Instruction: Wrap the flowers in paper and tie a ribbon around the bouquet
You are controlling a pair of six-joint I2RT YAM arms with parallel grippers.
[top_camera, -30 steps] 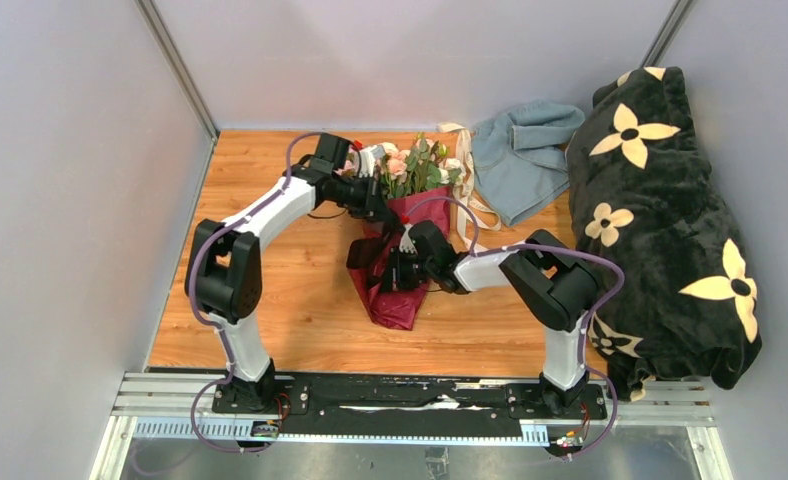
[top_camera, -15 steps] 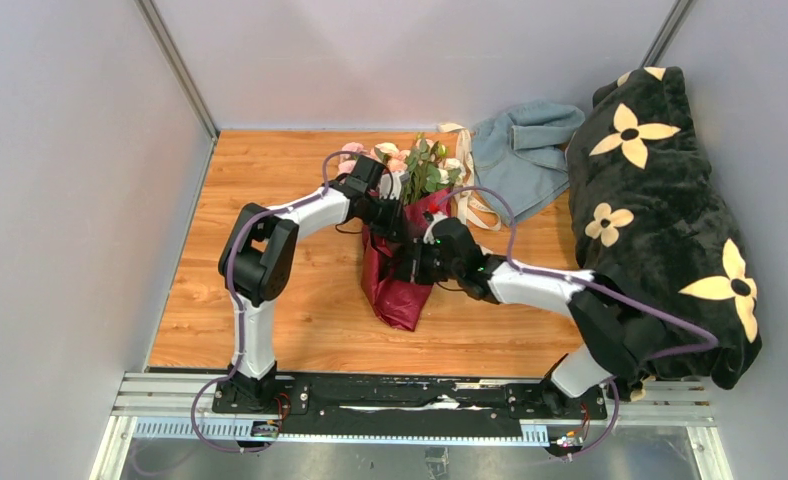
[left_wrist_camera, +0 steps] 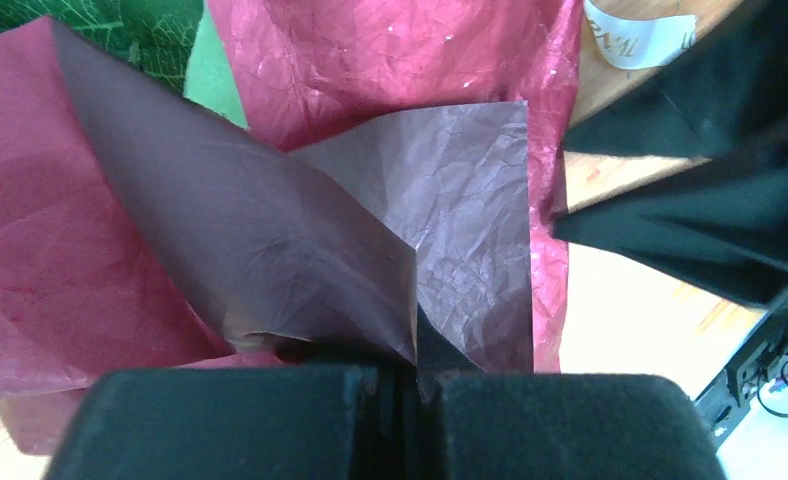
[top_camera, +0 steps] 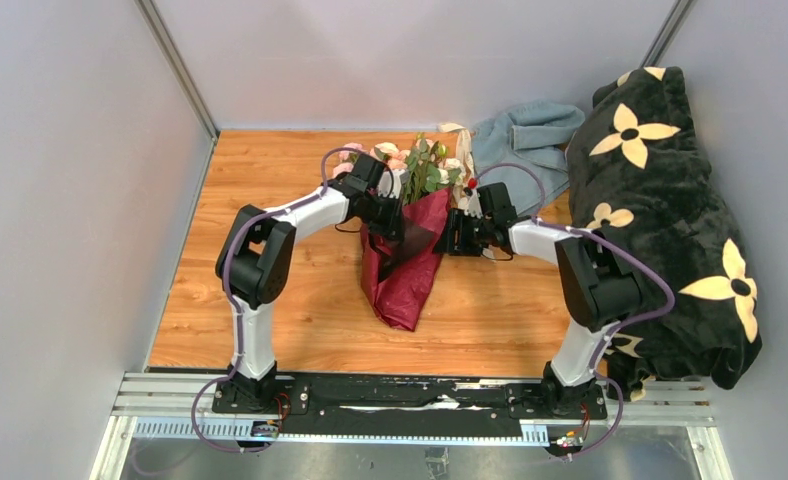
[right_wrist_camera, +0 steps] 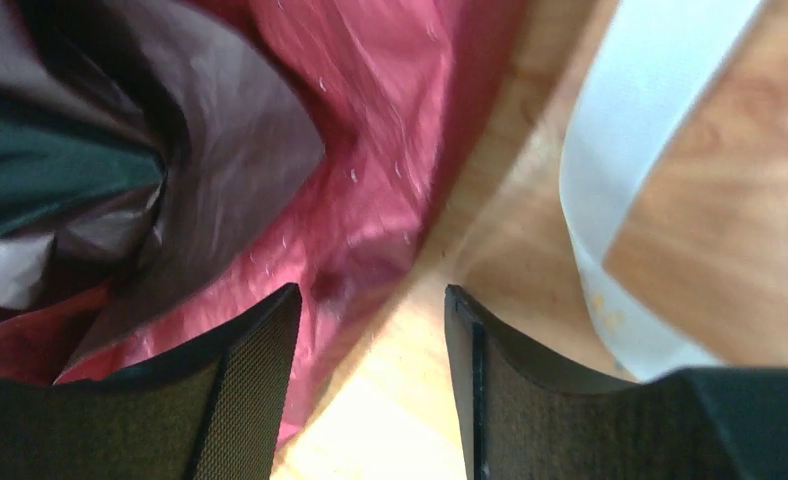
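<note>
The bouquet lies mid-table in the top view, its dark red paper [top_camera: 402,285] wrapped as a cone around the flowers [top_camera: 415,165]. My left gripper [top_camera: 400,228] is shut on a folded flap of the paper [left_wrist_camera: 370,60], pinched at the jaws [left_wrist_camera: 417,372]. Green leaves [left_wrist_camera: 160,30] show above the flap. My right gripper [top_camera: 449,238] stands open just right of the cone with nothing between its fingers [right_wrist_camera: 370,300], over bare wood beside the paper's edge [right_wrist_camera: 370,150]. The cream ribbon [top_camera: 467,185] lies right of the flowers, and a stretch of ribbon [right_wrist_camera: 650,130] lies close to the right fingers.
A grey-blue cloth [top_camera: 520,160] lies at the back right. A big black blanket with cream flower shapes [top_camera: 660,210] fills the right side. Grey walls close in the wooden table [top_camera: 270,300] on the left, back and right.
My right gripper has opened, let go of the paper and drawn back to the right of the bouquet. The left gripper moved down over the bouquet and stayed shut on the flap.
</note>
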